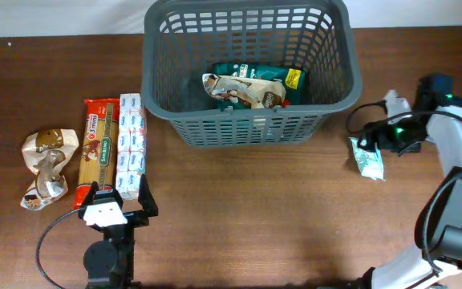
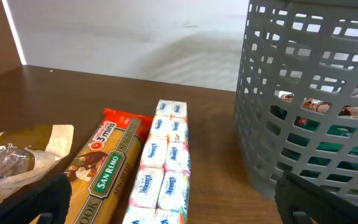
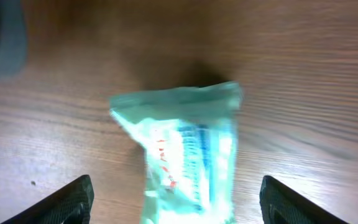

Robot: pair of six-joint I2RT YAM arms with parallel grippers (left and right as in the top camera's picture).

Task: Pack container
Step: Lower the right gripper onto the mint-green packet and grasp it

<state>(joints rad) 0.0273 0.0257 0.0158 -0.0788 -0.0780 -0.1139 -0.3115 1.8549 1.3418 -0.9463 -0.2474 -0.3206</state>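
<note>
Surface: brown wooden table [image 1: 247, 233], with a white wall [image 2: 135, 37] behind it in the left wrist view.
Container: the container [image 1: 247, 128] stands upright at 12 o'clock on the table. A teal packet [image 1: 273, 74] and a pale brown packet [image 1: 243, 90] lie on its floor.
Container handling: treat it as stiff, light plastic. If you must shift it, take the rim, since the slotted walls could snag a fingertip.
Mint packet: the mint packet [image 1: 369, 160] lies flat at 3 o'clock, apart from the container. It is probably soft, light, slippery film, so pinch across its middle.
Right gripper: the right gripper [image 1: 367, 138] hangs over that packet with its jaws spread wide, one on either side, and grips nothing. It does not touch the packet.
Left gripper: the left gripper [image 1: 117, 202] sits at 8 o'clock, wide open and empty, at the near ends of the spaghetti pack [image 1: 96, 148] and tissue packs [image 1: 131, 144].
</note>
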